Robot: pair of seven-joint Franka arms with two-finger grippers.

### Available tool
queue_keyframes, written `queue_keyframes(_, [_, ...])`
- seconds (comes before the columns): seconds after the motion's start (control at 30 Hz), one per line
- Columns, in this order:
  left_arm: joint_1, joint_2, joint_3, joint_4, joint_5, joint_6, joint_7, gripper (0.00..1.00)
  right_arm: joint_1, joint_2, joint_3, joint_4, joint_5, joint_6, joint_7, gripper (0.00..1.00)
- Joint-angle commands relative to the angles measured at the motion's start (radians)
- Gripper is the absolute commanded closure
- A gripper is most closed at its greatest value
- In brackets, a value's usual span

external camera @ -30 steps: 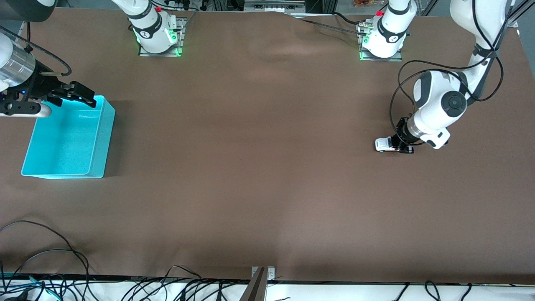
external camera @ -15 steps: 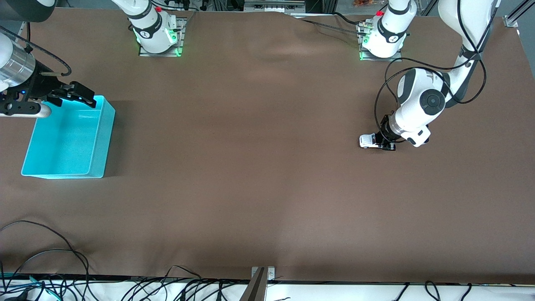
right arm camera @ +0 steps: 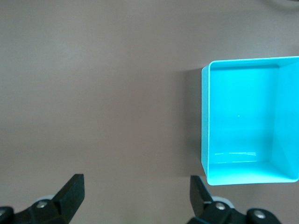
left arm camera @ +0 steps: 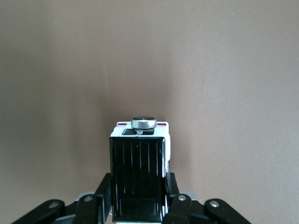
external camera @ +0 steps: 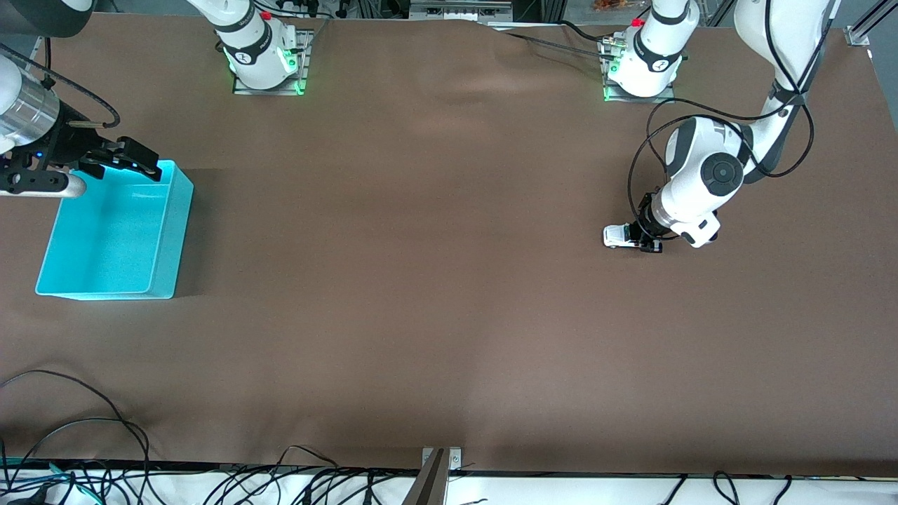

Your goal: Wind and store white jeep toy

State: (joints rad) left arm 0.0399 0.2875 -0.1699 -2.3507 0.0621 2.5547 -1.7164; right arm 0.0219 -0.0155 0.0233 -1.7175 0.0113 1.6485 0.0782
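Here, the big brown counter (external camera: 421,280) is carrying a cyan bin (external camera: 112,238) at the right arm's end. The right gripper (external camera: 130,165) is waiting over the bin's edge with its jaws wide apart, holding nothing. The left gripper (external camera: 642,235) is squeezing its jaws tight on the white jeep toy (external camera: 617,236), low at the left arm's end, well apart from the bin.

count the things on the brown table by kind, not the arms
small white plastic toy jeep with black roof: 1
open cyan plastic rectangular bin: 1
total: 2
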Motion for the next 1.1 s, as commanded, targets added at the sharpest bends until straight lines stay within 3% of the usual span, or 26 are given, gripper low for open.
queue_keyframes(0.0, [0.054, 0.035, 0.000, 0.002, 0.081, 0.015, -0.008, 0.90, 0.003, 0.009, 0.000, 0.022, -0.004, -0.003, -0.009, 0.00])
queue_keyframes(0.77, [0.250, 0.102, -0.002, 0.013, 0.306, 0.085, -0.005, 0.85, 0.003, 0.009, 0.000, 0.021, -0.002, -0.003, -0.009, 0.00])
queue_keyframes(1.0, [0.271, 0.104, -0.002, 0.014, 0.329, 0.085, -0.003, 0.75, 0.003, 0.009, 0.000, 0.021, -0.002, -0.003, -0.009, 0.00])
queue_keyframes(1.07, [0.275, 0.104, 0.000, 0.021, 0.329, 0.085, 0.001, 0.61, 0.003, 0.009, 0.000, 0.022, -0.002, -0.003, -0.009, 0.00])
